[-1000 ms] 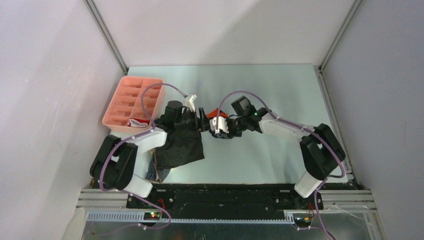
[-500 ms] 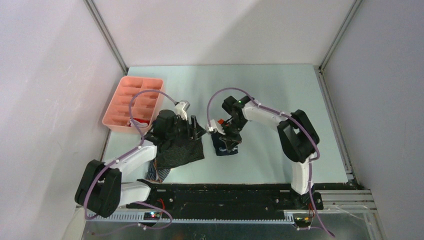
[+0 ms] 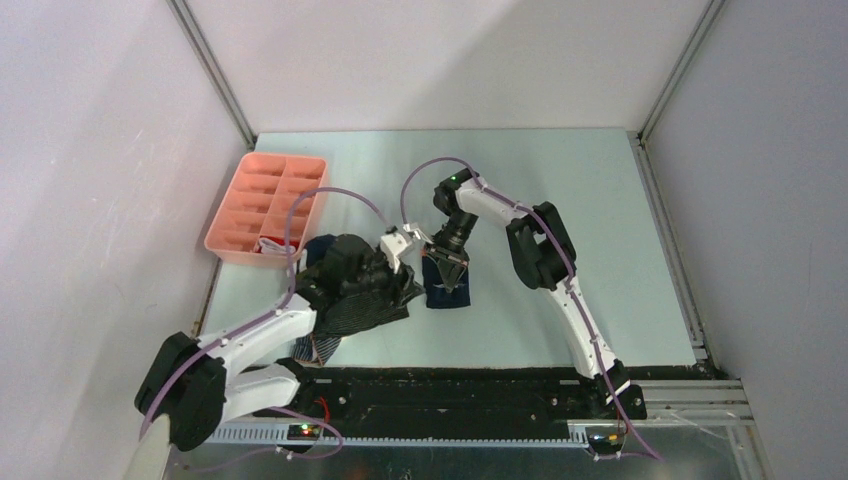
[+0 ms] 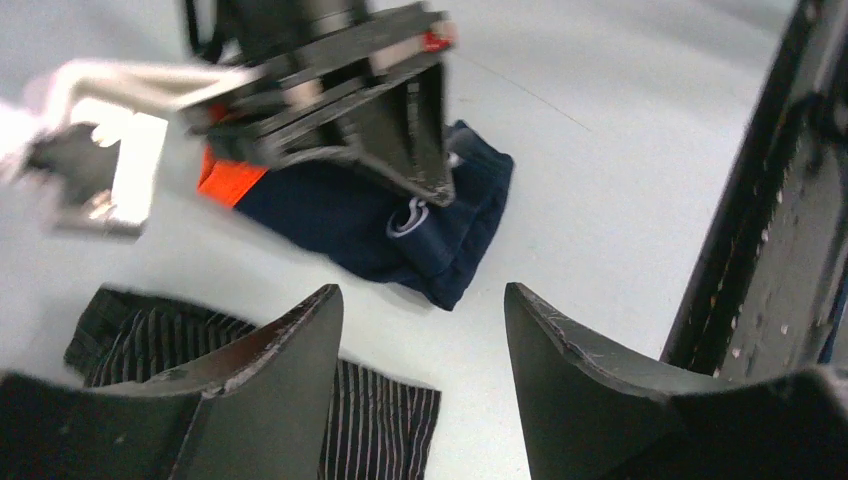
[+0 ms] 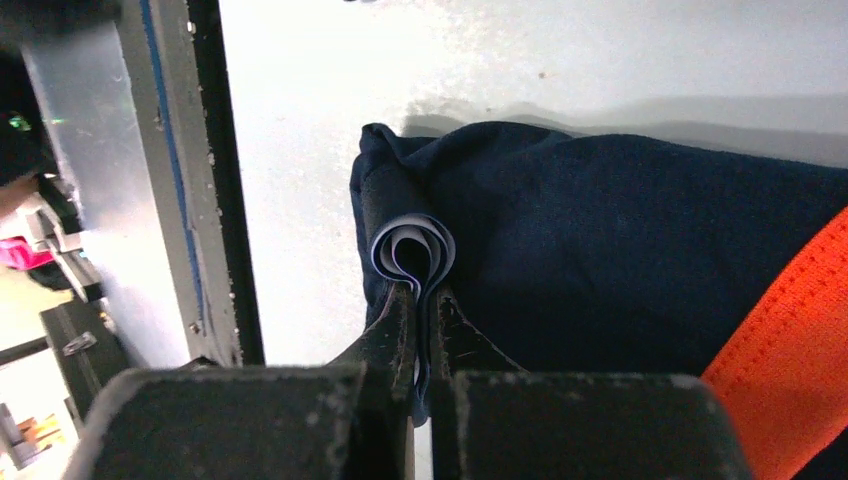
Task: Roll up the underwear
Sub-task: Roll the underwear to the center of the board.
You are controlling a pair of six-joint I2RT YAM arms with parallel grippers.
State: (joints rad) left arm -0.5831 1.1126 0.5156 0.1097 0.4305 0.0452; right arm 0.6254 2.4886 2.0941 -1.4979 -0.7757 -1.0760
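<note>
Navy underwear [image 3: 440, 298] with an orange band [image 5: 790, 370] lies on the table in the middle. My right gripper [image 3: 447, 280] points down onto it and is shut [image 5: 420, 295] on a folded edge of the navy underwear [image 5: 620, 230], where a white layer shows. Just left of it, my left gripper [image 3: 402, 280] hovers open [image 4: 420, 300] with nothing between its fingers. It sits above the corner of the dark grey striped underwear [image 3: 355, 308] [image 4: 385, 430]. The left wrist view shows the navy underwear [image 4: 340, 215] beyond the fingers, under the right gripper [image 4: 425, 190].
A pink compartment tray [image 3: 250, 200] stands at the back left, with red and white underwear [image 3: 272, 244] in its near compartment. More striped cloth [image 3: 312, 346] lies under the left arm. A black rail [image 3: 450, 385] runs along the near edge.
The right gripper has carried the navy underwear nearer and lowered it onto the table. The left gripper has shifted nearer, its jaws a little narrower.
</note>
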